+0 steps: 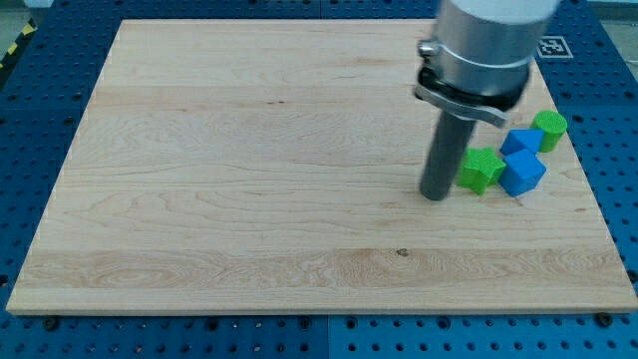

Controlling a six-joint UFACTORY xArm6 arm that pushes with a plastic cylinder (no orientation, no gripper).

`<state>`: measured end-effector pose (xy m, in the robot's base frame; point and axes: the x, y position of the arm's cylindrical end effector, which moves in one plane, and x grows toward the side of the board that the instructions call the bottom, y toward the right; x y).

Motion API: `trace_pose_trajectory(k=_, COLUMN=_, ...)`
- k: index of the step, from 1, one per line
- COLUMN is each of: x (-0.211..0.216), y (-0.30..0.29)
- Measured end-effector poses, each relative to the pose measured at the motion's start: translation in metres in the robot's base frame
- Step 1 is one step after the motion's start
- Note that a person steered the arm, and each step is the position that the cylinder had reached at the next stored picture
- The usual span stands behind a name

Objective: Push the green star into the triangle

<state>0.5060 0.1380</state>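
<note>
**Green star pressed beside my tip at the board's right side**

Pale wooden board (249,170) lies on a blue perforated table (30,110). My tip (435,196), the bare lower end of a dark straight rod with nothing to grasp with, rests on the wood just left of the green star-shaped block (480,171), touching it or nearly so. A blue block with an angular, wedge-like shape (522,173) sits against the star's right. Another blue block (520,141) lies just above that one, and a green rounded block (549,130) stands at its upper right.
</note>
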Motion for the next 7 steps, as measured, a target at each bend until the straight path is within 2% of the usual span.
trace_pose_trajectory(k=1, x=0.020, y=0.051)
trace_pose_trajectory(k=3, x=0.026, y=0.056)
trace_pose_trajectory(k=7, x=-0.034, y=0.038)
